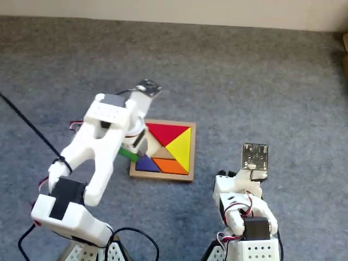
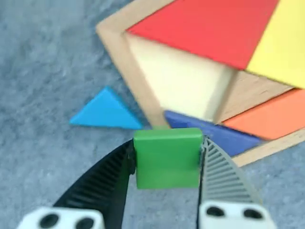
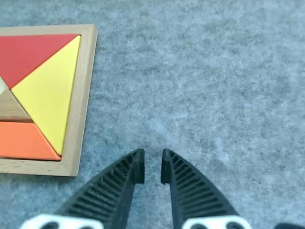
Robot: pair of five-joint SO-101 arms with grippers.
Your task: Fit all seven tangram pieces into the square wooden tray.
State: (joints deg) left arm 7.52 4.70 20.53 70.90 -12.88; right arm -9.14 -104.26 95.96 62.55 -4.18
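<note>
The square wooden tray [image 1: 163, 176] lies mid-carpet and holds a red triangle [image 1: 166, 133], a yellow triangle [image 1: 182, 147], an orange piece [image 1: 169, 166] and a dark blue piece [image 1: 147, 163]. In the left wrist view the tray's bare cream floor [image 2: 176, 78] also shows, beside a plain wooden triangle [image 2: 252, 90]. My left gripper [image 2: 167, 143] is shut on a green square [image 2: 167, 157], just above the tray's left rim [image 1: 129, 154]. A light blue triangle [image 2: 106, 112] lies on the carpet outside that rim. My right gripper [image 3: 152, 164] hovers shut and empty over the carpet, right of the tray [image 3: 83, 95].
Grey carpet [image 1: 261, 81] surrounds the tray, with free room behind it and to its right. The left arm's white body [image 1: 98, 147] covers the tray's left edge in the high view. The right arm [image 1: 247, 217] sits at the near right.
</note>
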